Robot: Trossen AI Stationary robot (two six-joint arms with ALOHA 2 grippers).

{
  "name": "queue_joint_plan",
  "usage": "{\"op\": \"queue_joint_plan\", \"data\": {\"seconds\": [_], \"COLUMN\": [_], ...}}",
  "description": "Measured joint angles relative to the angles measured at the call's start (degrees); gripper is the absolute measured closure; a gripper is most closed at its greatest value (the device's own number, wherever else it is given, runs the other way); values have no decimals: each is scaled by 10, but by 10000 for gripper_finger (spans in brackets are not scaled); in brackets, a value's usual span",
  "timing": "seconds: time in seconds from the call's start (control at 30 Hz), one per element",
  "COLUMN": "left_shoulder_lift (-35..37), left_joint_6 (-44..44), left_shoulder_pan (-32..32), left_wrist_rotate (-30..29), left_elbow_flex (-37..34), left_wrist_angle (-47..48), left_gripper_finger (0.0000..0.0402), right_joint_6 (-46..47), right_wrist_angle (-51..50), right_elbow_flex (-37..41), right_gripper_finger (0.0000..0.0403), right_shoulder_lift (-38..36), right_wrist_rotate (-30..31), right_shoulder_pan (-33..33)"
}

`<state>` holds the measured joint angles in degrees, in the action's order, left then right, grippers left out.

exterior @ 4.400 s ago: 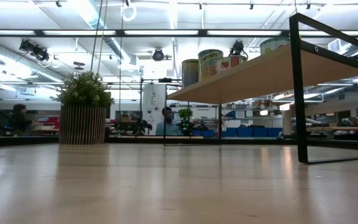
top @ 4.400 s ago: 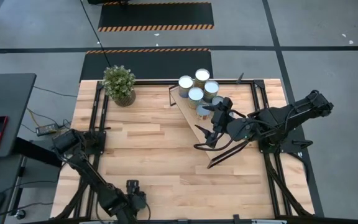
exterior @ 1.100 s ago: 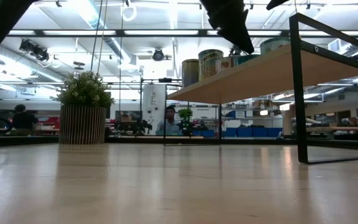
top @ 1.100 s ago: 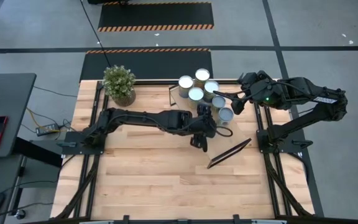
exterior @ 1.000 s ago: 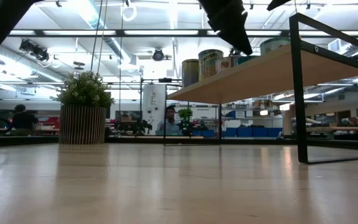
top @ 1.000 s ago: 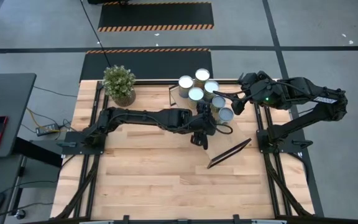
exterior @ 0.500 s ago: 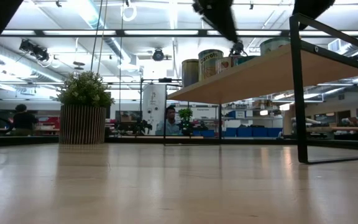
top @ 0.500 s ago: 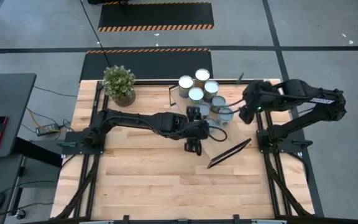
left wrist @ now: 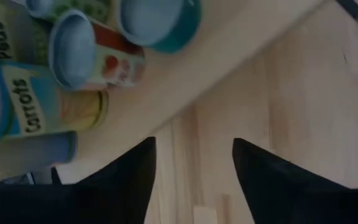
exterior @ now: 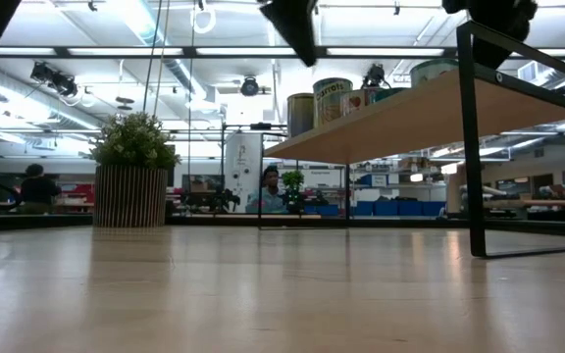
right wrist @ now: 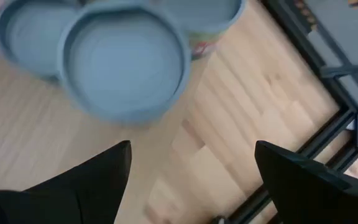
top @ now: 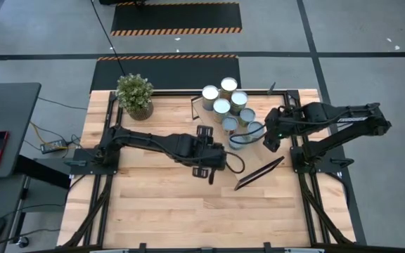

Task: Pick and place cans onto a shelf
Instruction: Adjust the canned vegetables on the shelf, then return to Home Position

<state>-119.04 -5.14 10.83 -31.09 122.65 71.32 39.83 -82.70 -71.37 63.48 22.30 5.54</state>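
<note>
Several cans (top: 221,107) stand upright in a cluster on the light-wood shelf (top: 207,117), which stands on black end brackets (exterior: 472,147) at the table's far right. In the left wrist view the cans (left wrist: 73,53) show labels for peas and carrots. My left gripper (top: 204,174) is open and empty above the table, on the near left side of the shelf. My right gripper (top: 268,140) is open and empty above the shelf's right end. Just under it the right wrist view shows a blue-grey can top (right wrist: 124,65).
A potted plant (top: 135,96) stands at the table's far left. A black frame runs along the table's sides (top: 302,176). Bare tabletop (top: 188,211) lies on the near side of the shelf. People sit in the room beyond the table (exterior: 263,191).
My left gripper has moved up and away from the table's near left corner toward the middle. My right gripper has moved to the right and down over the cans at the shelf's right end.
</note>
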Motion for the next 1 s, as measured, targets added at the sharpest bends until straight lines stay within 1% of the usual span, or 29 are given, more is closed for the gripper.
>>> {"op": "queue_joint_plan", "data": {"seconds": [0.13, 0.37, 0.47, 0.57, 0.67, 0.8, 0.9, 1.0], "left_shoulder_lift": [0, 8, 22, 50, 98, 183, 245, 306], "left_joint_6": [1, 15, 22, 36, 52, 92, 131, 175], "left_shoulder_pan": [11, 26, 32, 32, 31, 39, 49, 58], "left_wrist_rotate": [1, 8, 22, 43, 37, 29, 29, 34], "left_elbow_flex": [0, -1, -1, -16, -77, -201, -281, -356], "left_wrist_angle": [34, 71, 96, 91, 63, 5, -37, -91], "left_gripper_finger": [202, 225, 229, 230, 230, 230, 230, 230], "right_joint_6": [1, -14, -11, -5, -11, -28, -36, -39], "right_wrist_angle": [33, 51, 30, 45, 112, 198, 269, 375], "right_elbow_flex": [6, 7, -4, -16, -11, 11, 45, 97], "right_gripper_finger": [54, 54, 54, 54, 54, 54, 54, 54], "right_shoulder_lift": [0, 0, 0, -13, -37, -68, -91, -121], "right_wrist_rotate": [35, 36, 36, 37, 45, 74, 83, 79], "right_shoulder_pan": [-9, -27, -28, -24, -1, 40, 71, 100]}}
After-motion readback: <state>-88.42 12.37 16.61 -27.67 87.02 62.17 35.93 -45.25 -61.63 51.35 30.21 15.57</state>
